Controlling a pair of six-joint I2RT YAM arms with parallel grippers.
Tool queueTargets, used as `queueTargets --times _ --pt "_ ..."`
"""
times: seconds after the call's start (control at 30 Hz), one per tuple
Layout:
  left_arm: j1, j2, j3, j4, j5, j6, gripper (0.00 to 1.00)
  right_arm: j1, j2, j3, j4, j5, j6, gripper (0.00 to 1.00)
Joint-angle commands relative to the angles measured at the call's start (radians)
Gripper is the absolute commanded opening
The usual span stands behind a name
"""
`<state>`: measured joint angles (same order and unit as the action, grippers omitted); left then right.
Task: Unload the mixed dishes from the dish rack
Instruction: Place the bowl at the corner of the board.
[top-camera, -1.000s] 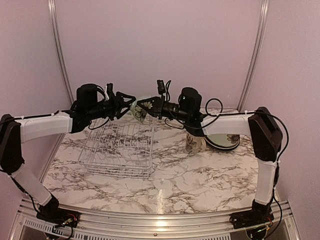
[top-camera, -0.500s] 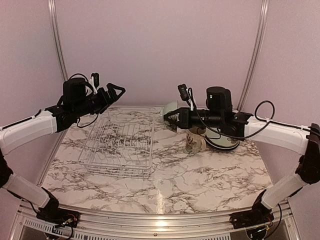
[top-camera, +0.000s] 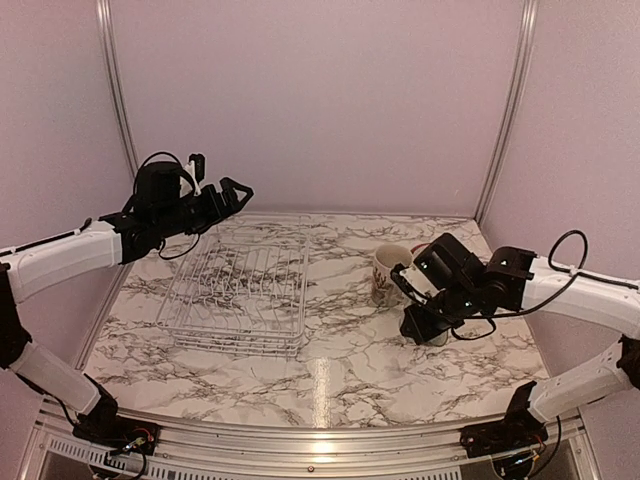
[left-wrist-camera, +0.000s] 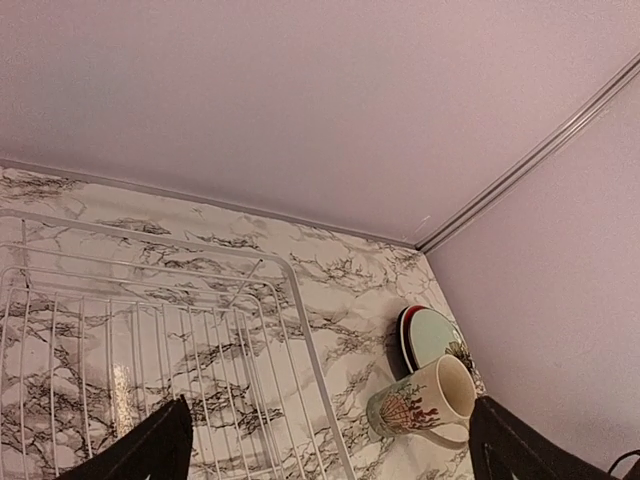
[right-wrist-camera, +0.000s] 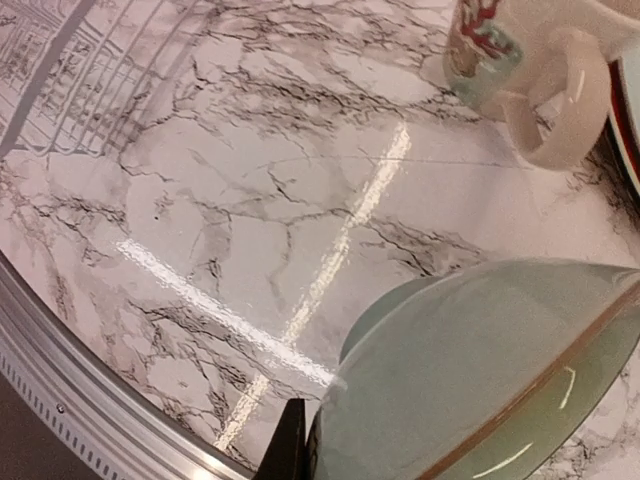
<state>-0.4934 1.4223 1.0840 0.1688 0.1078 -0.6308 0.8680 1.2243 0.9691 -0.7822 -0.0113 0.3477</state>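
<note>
1. The dish rack (top-camera: 240, 290) sits on the left half of the marble table (top-camera: 330, 375).
2. Left claw (top-camera: 238, 192): raised above the far left corner of the rack. Its 2 fingers (left-wrist-camera: 150, 450) stand wide apart with nothing between them.
3. Right claw (top-camera: 420, 325): low over the right half of the table, well apart from the rack. It is closed on the rim of the small pale green bowl (right-wrist-camera: 480, 370). Only 1 finger (right-wrist-camera: 293, 445) shows in the right wrist view, pressed against the bowl's edge. The bowl is tilted and close to the table, but contact with the surface cannot be confirmed.
4. The cream floral mug (top-camera: 388, 272) stands upright on the table to the right of the rack, just beyond the right claw. Its handle (right-wrist-camera: 560, 100) is turned toward the plates.
5. The pale green plate (left-wrist-camera: 436, 338) lies at the far right of the table, just beyond the mug. It rests on the cream plate (left-wrist-camera: 403, 338), of which only the dark rim shows.
</note>
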Motion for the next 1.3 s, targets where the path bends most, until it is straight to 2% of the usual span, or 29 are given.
queueTargets --times 0.0,0.13,0.3,0.43,0.7,0.83,0.87,1.1,1.27 --pt "0.009 0.003 -0.012 0.021 0.025 0.021 0.99 -0.010 -0.031 -0.037 -0.134 0.271 0.150 0.00" --pt "0.015 -0.014 -0.031 0.015 0.013 0.025 0.99 -0.118 -0.023 -0.064 -0.042 0.246 0.178 0.00" --pt "0.018 -0.036 -0.053 0.020 0.012 0.016 0.99 -0.260 -0.006 -0.119 0.137 0.236 0.111 0.00" --pt "0.017 -0.042 -0.075 0.028 0.030 0.005 0.99 -0.400 0.084 -0.136 0.240 0.119 0.043 0.00" --pt "0.018 -0.062 -0.101 0.037 0.022 0.001 0.99 -0.413 0.256 -0.090 0.185 0.167 -0.004 0.00" --pt "0.017 -0.045 -0.088 0.046 0.039 -0.004 0.99 -0.412 0.276 -0.100 0.185 0.153 0.018 0.00" --pt "0.017 -0.038 -0.085 0.048 0.045 -0.007 0.99 -0.412 0.273 -0.102 0.191 0.149 0.021 0.03" --pt "0.018 -0.028 -0.074 0.052 0.060 -0.015 0.99 -0.411 0.222 -0.077 0.176 0.175 0.024 0.45" --pt "0.018 -0.040 -0.074 0.047 0.061 -0.016 0.99 -0.412 0.169 -0.027 0.123 0.196 0.019 0.57"
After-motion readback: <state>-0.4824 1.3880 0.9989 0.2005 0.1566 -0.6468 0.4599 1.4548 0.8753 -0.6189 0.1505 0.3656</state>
